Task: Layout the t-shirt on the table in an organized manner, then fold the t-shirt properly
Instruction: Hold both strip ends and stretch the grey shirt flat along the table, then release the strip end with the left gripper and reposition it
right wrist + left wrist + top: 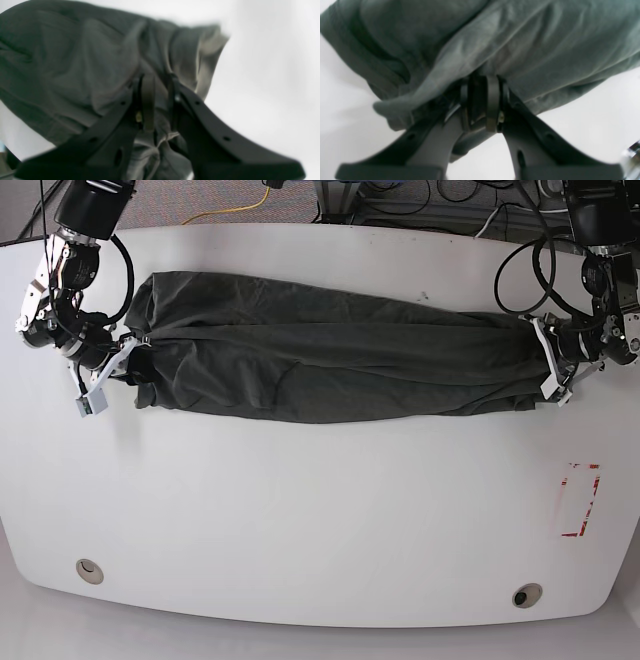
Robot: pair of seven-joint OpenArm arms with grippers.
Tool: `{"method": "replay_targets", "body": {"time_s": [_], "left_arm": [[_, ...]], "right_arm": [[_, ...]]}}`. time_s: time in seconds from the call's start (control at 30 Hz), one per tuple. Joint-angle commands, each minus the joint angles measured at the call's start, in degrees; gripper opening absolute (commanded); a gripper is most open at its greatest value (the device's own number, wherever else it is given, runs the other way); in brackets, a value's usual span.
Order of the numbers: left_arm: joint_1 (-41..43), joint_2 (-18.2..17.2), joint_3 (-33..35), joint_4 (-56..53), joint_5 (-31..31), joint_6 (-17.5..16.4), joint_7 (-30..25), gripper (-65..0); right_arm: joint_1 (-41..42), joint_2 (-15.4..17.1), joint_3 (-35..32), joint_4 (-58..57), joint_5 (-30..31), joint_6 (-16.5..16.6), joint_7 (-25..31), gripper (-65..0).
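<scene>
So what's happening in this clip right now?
Two robot arms hold a dark charcoal cloth t-shirt stretched between them across the glossy white table. The left gripper is shut on one bunched end, and the right gripper is shut on the other. The shirt lies as a long wrinkled band, not yet spread flat or folded. A red tape rectangle sits off to the side.

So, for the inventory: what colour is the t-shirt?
Plain dark charcoal grey-green t-shirt, clearest in the base view.
</scene>
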Motion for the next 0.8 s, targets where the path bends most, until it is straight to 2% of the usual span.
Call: {"method": "replay_targets", "body": {"time_s": [0.0, 0.1, 0.2, 0.33, 0.5, 0.77], "left_arm": [[-0.6, -1.0, -2.2, 4.6, 0.5, 0.2, 1.9, -57.4], [-0.9, -0.8, -4.3, 8.6, 0.4, 0.2, 3.8, -56.7], [-2.4, -0.6, -6.6, 11.9, 0.4, 0.2, 4.4, -52.1], [-3.2, 1.0, -11.5, 14.1, -1.4, 0.2, 5.9, -41.3], [-5.5, 2.0, -19.8, 14.0, -4.1, 0.2, 9.5, -29.7], [-5.8, 1.9, -28.7, 5.3, -7.1, 0.2, 10.5, -27.9]], "right_arm": [[0.8, -0.2, 0.4, 5.1, 0.9, 0.2, -1.0, -55.6], [0.8, -1.7, 0.3, 9.0, 0.8, 0.2, -2.6, -55.6], [0.8, -2.7, -0.1, 10.9, 0.6, 0.2, -3.2, -55.6], [0.8, -4.4, -0.2, 11.4, 0.6, 0.2, -3.4, -55.6], [0.5, -4.9, -2.1, 11.5, 0.6, 0.2, -3.9, -55.6], [-1.0, -5.5, -9.0, 12.6, 0.6, 0.2, -4.0, -55.6]]}}
